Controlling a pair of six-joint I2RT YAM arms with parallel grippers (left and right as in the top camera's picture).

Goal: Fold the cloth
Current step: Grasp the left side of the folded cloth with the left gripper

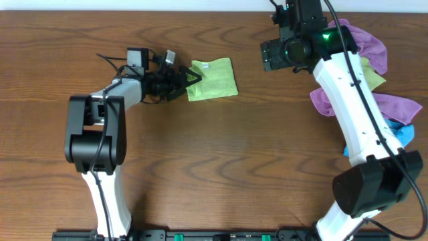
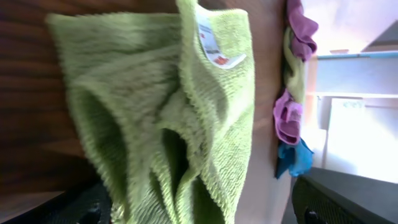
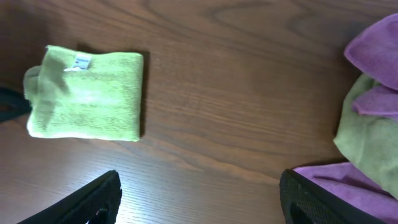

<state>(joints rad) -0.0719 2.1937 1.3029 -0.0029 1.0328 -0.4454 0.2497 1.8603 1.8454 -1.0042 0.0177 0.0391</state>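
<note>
cloth (image 1: 214, 79): folded on table (image 1: 234, 154), bunched edge between open jaws of left gripper (image 1: 186, 80) | right gripper (image 3: 199, 182): jaws open, empty, well apart | risk: left gripper may snag that edge pulling back, undoing fold

Cloth (image 1: 212, 79): soft lime microfibre, ribbed looped pile, matt; small white tag (image 2: 214, 40) smooth w/ print. Counter (image 1: 234, 154): dark wood grain, smooth, slight sheen. Far right, purple cloths (image 1: 374, 50) fuzzy, matt. Arm shells (image 1: 354, 100) glossy white plastic.
</note>
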